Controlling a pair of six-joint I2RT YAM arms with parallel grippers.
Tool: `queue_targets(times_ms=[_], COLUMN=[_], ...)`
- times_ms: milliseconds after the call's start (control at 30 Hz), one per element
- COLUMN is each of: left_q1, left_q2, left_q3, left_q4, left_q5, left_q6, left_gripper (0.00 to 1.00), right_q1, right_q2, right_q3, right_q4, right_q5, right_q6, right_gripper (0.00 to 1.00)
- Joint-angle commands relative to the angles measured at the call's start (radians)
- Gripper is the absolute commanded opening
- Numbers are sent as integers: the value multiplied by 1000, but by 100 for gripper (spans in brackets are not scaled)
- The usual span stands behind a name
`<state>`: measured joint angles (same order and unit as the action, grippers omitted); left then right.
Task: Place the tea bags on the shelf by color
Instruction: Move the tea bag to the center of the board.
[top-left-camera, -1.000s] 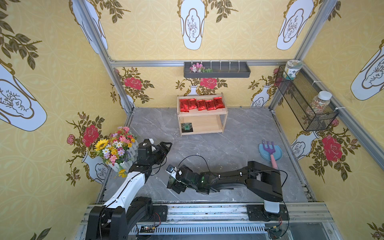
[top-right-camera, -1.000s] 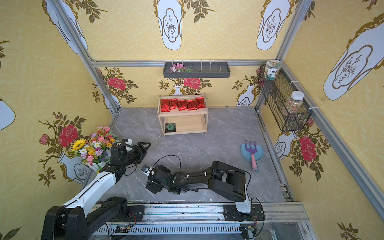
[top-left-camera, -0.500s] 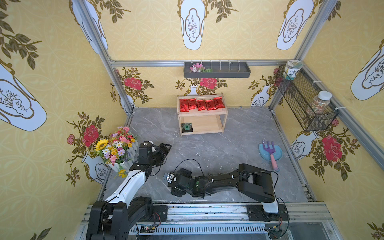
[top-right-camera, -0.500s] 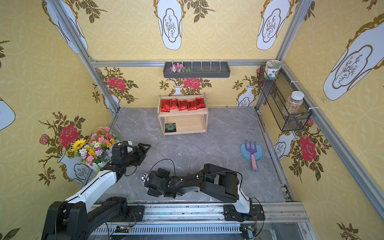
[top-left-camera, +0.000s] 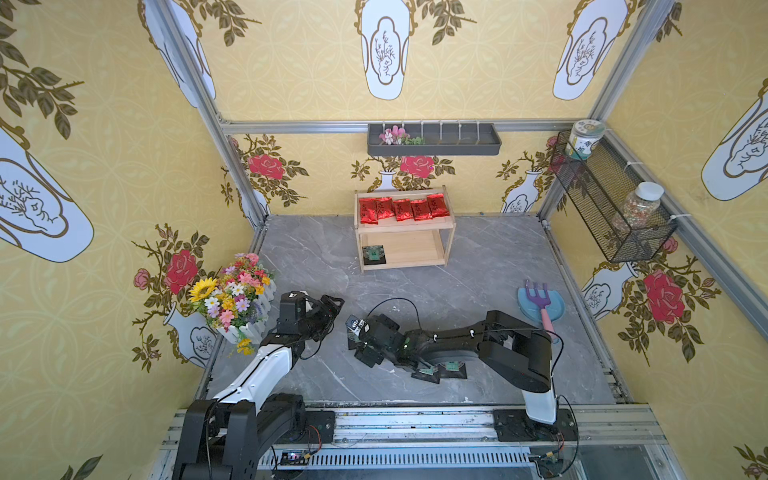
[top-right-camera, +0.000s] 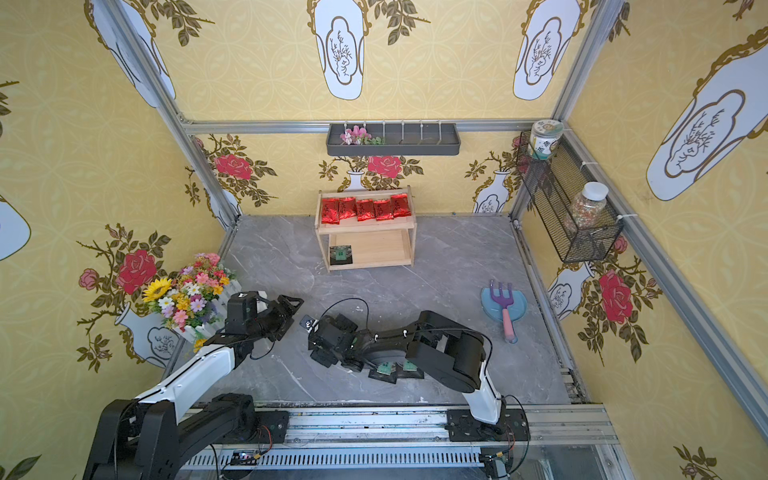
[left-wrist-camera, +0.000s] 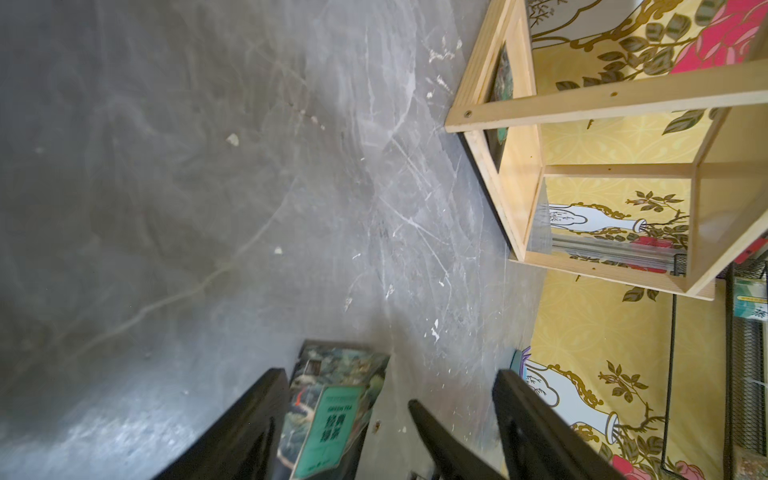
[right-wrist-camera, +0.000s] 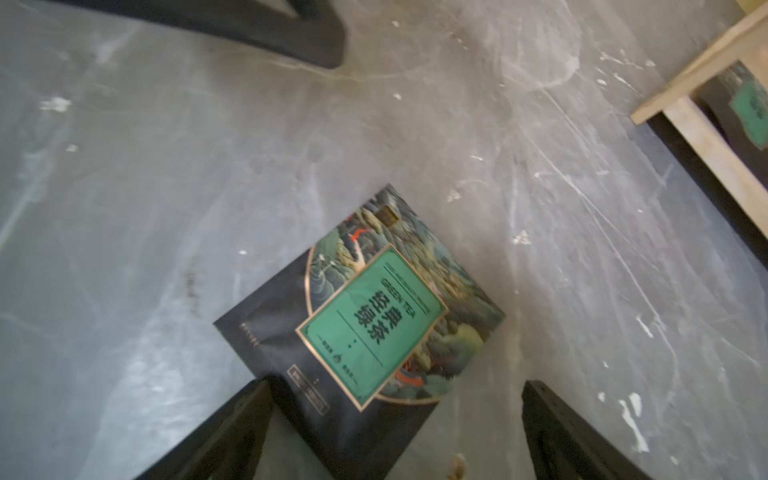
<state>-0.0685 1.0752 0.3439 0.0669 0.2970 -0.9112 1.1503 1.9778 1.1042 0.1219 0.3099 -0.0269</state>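
The left gripper (left-wrist-camera: 388, 374) and right gripper (right-wrist-camera: 397, 384) gape wide.

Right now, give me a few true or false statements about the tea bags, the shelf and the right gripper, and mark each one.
1. Five red tea bags lie on the shelf's top tier. True.
2. The bottom tier holds two black tea bags. False: only one black tea bag lies there.
3. The right gripper is shut on a black tea bag. False: the right gripper is open, and that black tea bag lies flat on the table between its jaws.
4. Two black tea bags lie on the table beside the right arm. True.
5. The purple garden fork sits in the wire basket. False: the purple garden fork rests on a blue dish.
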Motion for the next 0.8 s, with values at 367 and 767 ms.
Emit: queue_targets(times_ms=[367, 767], left_q1=[-38, -154], left_q2=[20, 165], left_q3=[-116, -102], left_q4=[104, 229], left_q5=[109, 103], left_q6=[-41, -82], left_gripper=[80, 78], right_q1=[-173, -379], right_q2=[-162, -84], right_q3=[-63, -107], right_q4=[-4, 222], right_q5=[-245, -709], right_q6=[343, 676], right_gripper=[91, 76])
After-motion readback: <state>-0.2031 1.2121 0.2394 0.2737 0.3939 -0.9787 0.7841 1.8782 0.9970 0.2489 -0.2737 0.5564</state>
